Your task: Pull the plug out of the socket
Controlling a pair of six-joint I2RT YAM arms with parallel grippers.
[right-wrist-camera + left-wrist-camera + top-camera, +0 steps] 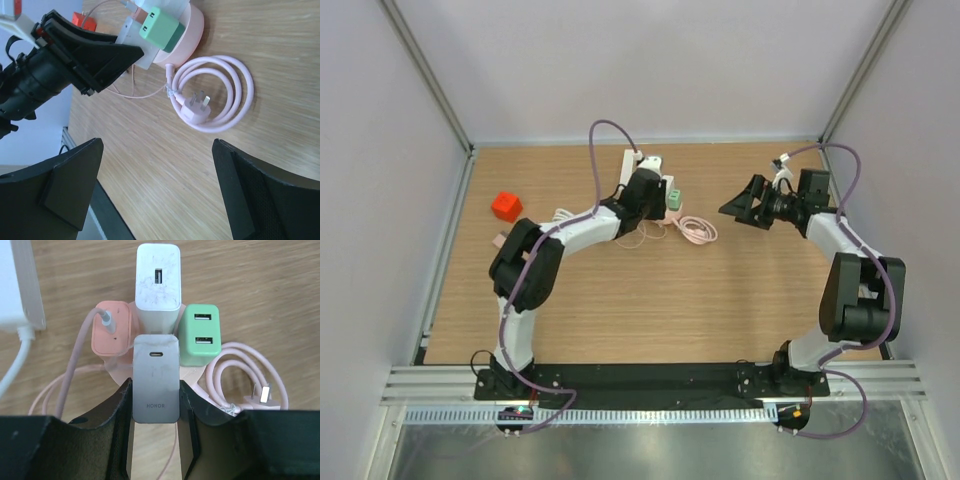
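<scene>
A round pink socket holds several plugs: a white one, a salmon one with a pink cable, a green one and a grey HONOR plug. My left gripper is shut on the grey plug, one finger on each side of it. From above, the left gripper sits at the socket at the back middle of the table. My right gripper hangs open and empty to the right of the socket; its wrist view shows the socket beyond open fingers.
The socket's pink cord lies coiled right of it, its own plug loose on the table. A white power strip lies behind and left of the socket. A red block sits at the far left. Walls enclose the table.
</scene>
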